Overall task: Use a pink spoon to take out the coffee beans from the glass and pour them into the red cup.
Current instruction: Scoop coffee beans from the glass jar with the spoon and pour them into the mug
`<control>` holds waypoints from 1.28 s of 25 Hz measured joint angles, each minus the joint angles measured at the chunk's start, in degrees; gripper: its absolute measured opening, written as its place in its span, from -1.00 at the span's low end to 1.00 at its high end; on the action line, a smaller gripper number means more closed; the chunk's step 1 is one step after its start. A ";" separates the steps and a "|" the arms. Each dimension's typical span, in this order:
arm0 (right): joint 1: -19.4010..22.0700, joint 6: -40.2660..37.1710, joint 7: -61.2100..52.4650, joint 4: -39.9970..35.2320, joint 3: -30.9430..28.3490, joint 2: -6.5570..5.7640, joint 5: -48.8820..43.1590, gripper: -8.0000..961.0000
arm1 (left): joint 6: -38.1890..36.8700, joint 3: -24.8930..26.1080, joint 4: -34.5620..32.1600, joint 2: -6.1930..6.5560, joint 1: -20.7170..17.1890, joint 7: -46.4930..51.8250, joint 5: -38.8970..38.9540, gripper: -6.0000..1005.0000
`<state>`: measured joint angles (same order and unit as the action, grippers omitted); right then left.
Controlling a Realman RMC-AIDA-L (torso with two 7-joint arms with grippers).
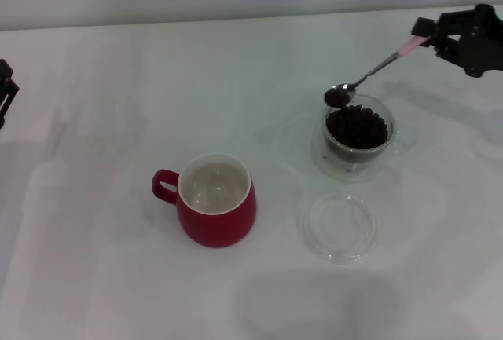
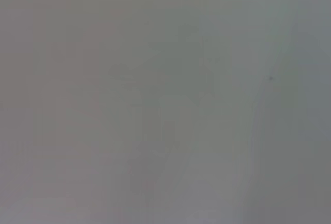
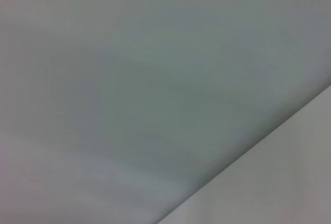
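Glossy red cup (image 1: 214,213) with off-white inside; dark brown coffee beans (image 1: 357,128); pink spoon (image 1: 376,70) handle, its bowl seemingly silver.

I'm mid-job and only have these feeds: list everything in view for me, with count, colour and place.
Squat glossy red ceramic cup: one, red with off-white inside, empty, near centre-left of the table.
Small clear double-walled glass: one, clear, right of the red cup, farther back.
Dark coffee beans: many, nearly black, filling the glass; a few in the spoon's bowl.
Pink-handled metal spoon: one, silver with pink handle end, bowl over the glass's far rim.
Flat clear glass dish: one, clear, in front of the glass.
White table: one.
Right claw: black, far right, shut on the spoon's handle.
Left claw: black, at the left edge.
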<state>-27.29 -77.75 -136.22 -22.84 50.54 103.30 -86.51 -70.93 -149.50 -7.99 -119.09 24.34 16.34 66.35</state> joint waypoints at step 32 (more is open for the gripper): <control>-3.33 4.76 11.07 -17.27 15.45 12.03 -5.39 -0.46 | 0.00 0.00 -0.10 -0.18 -0.97 0.00 -0.17 0.78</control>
<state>-30.62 -72.99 -125.15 -40.11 65.99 115.33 -91.90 -70.93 -149.50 -8.09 -119.27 23.37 16.35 66.18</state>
